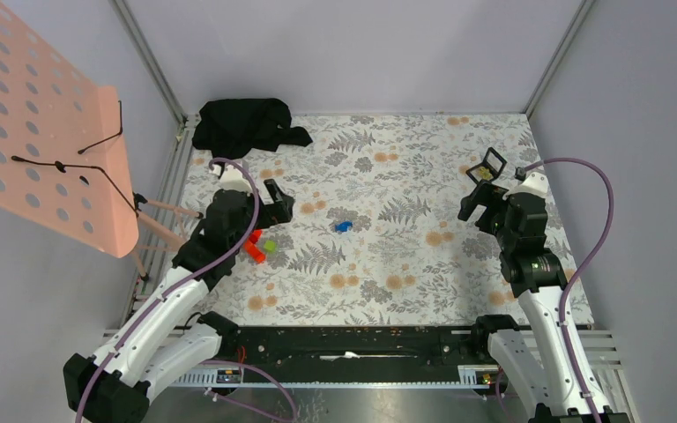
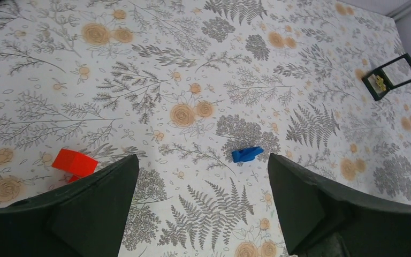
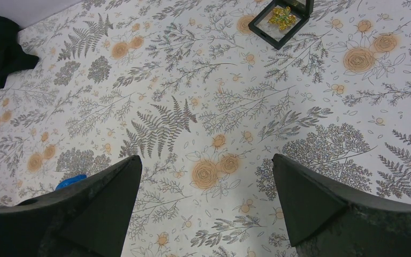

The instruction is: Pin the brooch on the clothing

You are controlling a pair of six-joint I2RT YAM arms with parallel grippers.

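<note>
Brooch [image 3: 282,16] lies in a small black box [image 3: 264,35] at the far right of the desk [image 1: 405,264], just beyond your right end effector [image 3: 206,160], whose jaws stand wide and empty. You'll find the shirt [image 1: 247,125] crumpled in the far left corner, well apart from it. Your left end effector [image 2: 202,160] is likewise wide and empty, above the desk between the red blocks [image 2: 74,162] and the blue piece [image 2: 247,154].
</note>
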